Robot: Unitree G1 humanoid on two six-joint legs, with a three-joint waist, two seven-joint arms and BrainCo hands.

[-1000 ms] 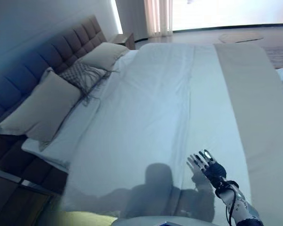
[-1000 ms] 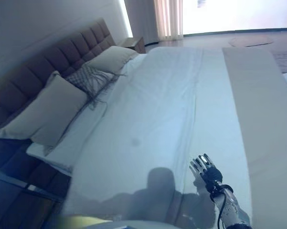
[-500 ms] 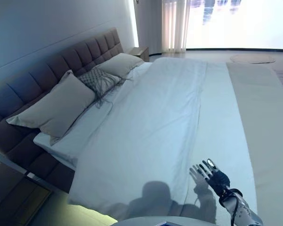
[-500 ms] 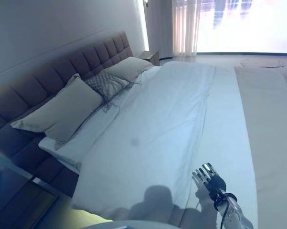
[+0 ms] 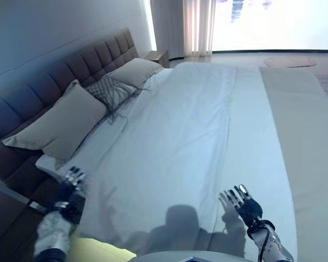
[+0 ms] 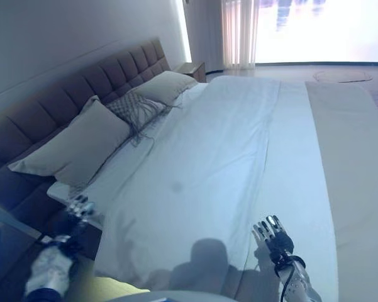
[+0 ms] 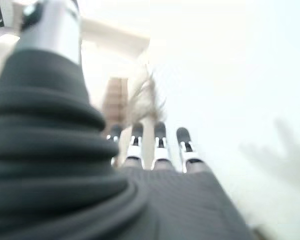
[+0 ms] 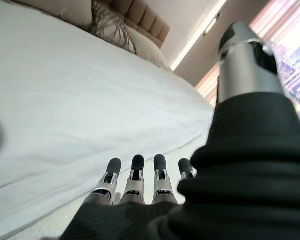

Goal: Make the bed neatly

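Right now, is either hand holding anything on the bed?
No. The left hand and right hand both show straight fingers over the white duvet, gripping nothing.

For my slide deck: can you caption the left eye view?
Both hands, left and right, held open over the white duvet near the bed's edge.

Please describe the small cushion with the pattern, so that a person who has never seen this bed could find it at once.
Start at the dark padded headboard along the head of the bed. Three cushions lean there in a row; the patterned cushion is the middle one, between two plain beige pillows. It alone is smaller, with a dark net-like pattern and loose fringes.
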